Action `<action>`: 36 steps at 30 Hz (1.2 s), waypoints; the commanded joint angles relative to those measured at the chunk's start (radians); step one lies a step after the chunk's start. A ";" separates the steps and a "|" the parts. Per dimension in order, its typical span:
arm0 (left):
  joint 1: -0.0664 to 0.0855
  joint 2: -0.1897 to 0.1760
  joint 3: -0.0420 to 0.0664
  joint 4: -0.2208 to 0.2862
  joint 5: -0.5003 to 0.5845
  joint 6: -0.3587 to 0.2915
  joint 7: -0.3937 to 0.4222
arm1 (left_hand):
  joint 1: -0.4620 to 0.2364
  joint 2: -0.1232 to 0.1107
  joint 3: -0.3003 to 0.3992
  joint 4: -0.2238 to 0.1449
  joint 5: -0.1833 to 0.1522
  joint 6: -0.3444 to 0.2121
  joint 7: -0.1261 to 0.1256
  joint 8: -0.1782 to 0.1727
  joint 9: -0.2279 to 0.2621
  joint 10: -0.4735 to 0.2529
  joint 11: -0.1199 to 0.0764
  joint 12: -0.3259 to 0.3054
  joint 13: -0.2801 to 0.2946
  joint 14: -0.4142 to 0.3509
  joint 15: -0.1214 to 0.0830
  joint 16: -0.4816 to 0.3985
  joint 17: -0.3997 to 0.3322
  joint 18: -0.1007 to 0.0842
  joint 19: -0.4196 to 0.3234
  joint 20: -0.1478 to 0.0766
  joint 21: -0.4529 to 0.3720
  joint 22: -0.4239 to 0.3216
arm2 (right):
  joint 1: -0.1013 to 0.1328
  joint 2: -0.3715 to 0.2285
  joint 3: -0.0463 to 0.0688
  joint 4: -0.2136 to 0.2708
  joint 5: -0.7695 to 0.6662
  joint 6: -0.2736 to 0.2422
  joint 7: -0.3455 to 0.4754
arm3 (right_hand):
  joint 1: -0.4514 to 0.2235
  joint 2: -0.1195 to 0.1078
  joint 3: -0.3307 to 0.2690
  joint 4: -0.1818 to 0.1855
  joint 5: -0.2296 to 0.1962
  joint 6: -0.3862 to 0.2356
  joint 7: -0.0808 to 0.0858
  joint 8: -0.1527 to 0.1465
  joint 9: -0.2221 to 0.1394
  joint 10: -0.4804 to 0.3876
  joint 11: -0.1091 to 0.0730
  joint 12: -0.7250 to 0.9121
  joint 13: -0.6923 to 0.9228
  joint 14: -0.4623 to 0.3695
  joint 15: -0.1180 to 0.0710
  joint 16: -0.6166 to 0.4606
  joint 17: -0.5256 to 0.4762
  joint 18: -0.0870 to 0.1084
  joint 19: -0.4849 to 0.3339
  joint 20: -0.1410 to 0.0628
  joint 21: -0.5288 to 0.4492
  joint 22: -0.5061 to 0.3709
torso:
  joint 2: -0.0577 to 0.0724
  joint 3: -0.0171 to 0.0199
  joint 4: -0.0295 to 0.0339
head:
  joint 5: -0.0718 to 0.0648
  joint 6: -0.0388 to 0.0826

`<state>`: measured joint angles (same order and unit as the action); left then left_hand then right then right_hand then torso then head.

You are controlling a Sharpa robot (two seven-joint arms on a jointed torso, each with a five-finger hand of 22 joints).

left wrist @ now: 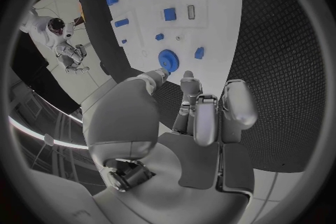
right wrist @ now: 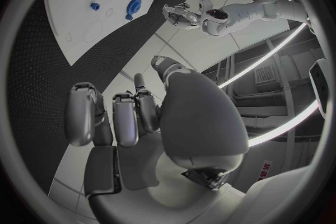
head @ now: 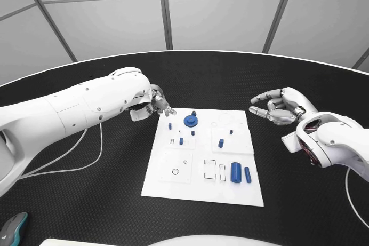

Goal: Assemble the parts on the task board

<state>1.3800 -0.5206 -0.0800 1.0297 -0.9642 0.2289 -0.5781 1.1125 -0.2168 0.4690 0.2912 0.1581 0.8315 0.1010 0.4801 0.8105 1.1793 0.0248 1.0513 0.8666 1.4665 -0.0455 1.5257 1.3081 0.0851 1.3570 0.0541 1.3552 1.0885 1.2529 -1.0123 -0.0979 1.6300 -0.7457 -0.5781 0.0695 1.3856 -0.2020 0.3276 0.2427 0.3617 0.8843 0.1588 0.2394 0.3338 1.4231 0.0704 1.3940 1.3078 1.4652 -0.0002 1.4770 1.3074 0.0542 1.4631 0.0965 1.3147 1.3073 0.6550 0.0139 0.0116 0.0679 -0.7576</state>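
White flat board (head: pixel 201 174) with small blue parts (head: pixel 191 121) lies between the empty left hand (head: pixel 156 103) and right hand (head: pixel 278 107), fingers loosely curled apart.

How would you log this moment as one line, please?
left hand: empty, at board far corner near gear | right hand: empty, off board | parts: on board

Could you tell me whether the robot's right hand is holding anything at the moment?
No, it holds nothing: the right hand hovers beside the task board, fingers loosely curled and apart.
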 commanded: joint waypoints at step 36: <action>-0.040 0.089 -0.002 -0.172 -0.024 0.054 0.003 | -0.022 0.005 -0.053 0.002 -0.016 0.023 0.004 -0.014 -0.061 0.005 0.003 0.010 -0.004 0.080 0.009 0.005 0.171 0.004 0.014 0.006 0.015 0.035 | 0.000 0.007 0.000 0.003 0.000 0.002 0.002 | -0.001 -0.007 0.004 0.004 0.005 -0.009 0.000 0.006 -0.001 0.003 0.000 -0.002 0.087 0.059 -0.009 -0.004 0.058 0.009 0.000 -0.005 -0.004 0.051 | 0.006 -0.0011 -0.0018 | 0.007 -0.007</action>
<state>1.3415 -0.4333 -0.0816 0.8580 -0.9882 0.2837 -0.5763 1.0996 -0.2078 0.4203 0.2927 0.1461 0.8491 0.1050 0.4679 0.7495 1.1794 0.0301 1.0572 0.8617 1.4650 -0.0442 1.5257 1.3078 0.0852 1.3650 0.0607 1.3635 1.1227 1.2529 -1.0058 -0.0978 1.6325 -0.7457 -0.5767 0.0715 1.3857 -0.2020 0.3276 0.2427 0.3617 0.8842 0.1588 0.2394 0.3338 1.4231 0.0704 1.3940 1.3074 1.4652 -0.0002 1.4770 1.3073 0.0542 1.4631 0.0965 1.3147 1.3073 0.6606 0.0130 0.0095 0.0753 -0.7624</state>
